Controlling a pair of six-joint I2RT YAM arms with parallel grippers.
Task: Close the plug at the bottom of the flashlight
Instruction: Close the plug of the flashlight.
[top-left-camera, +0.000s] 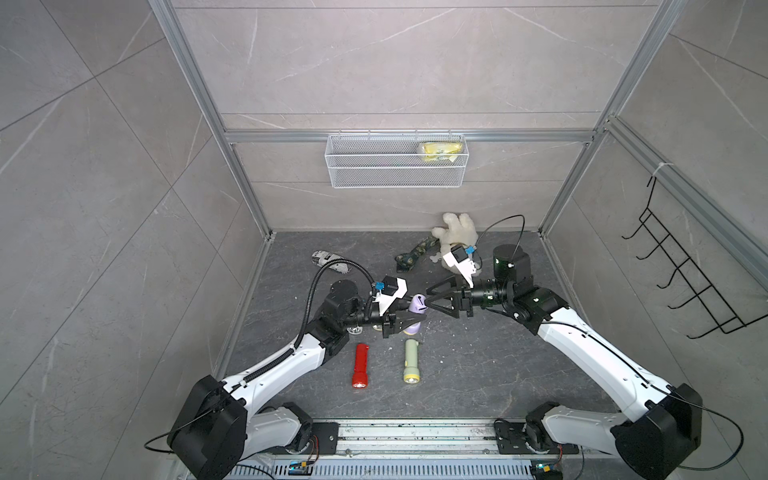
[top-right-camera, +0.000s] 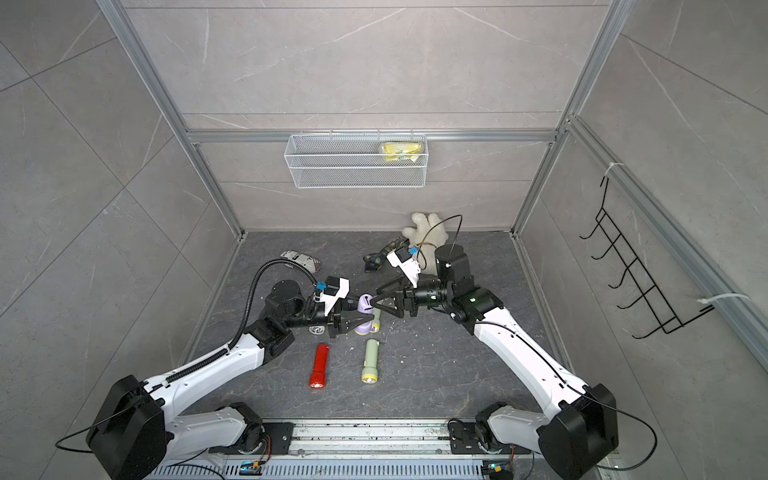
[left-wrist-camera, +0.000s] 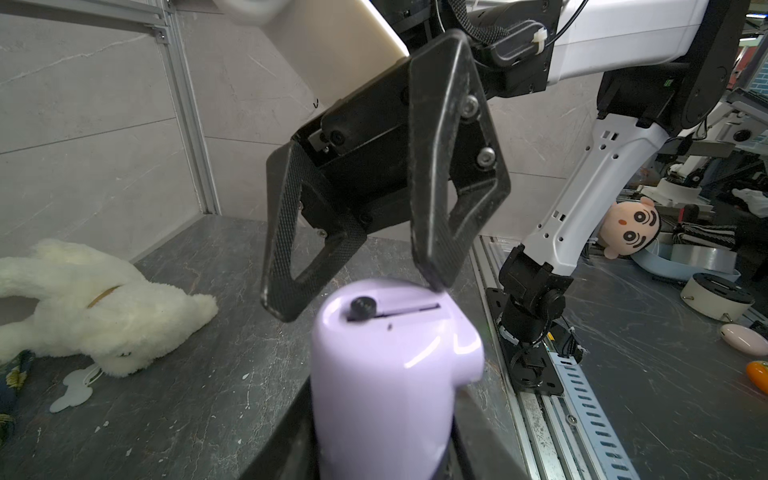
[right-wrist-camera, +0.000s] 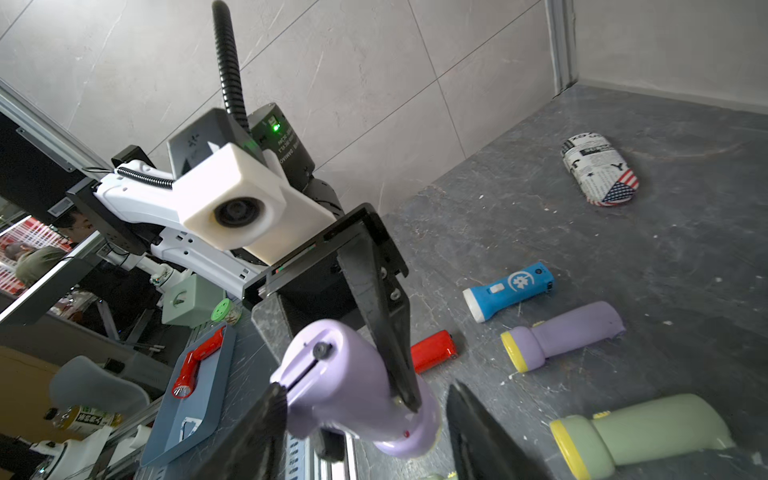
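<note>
My left pincer (top-left-camera: 411, 321) is clamped on the purple flashlight (top-left-camera: 417, 306), holding it off the table (top-left-camera: 478, 374) above its middle. My right pincer (top-left-camera: 430, 298) stands open at the bottom end, one fingertip (left-wrist-camera: 436, 278) against the rim; the plug (left-wrist-camera: 399, 309) lies flush in its slot

Grey tabletop (top-left-camera: 478, 374) carries red flashlight (top-left-camera: 360, 365), green flashlight (top-left-camera: 412, 360), plush (top-left-camera: 455, 235).

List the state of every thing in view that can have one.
left tool: shut on the purple flashlight.
right tool: open, at that flashlight's base.
plug: folded flush into the base, looks closed.
red flashlight: lying on the floor, free.
green flashlight: lying on the floor, free.
wire basket: hanging on the back wall, yellow packet inside.
</note>
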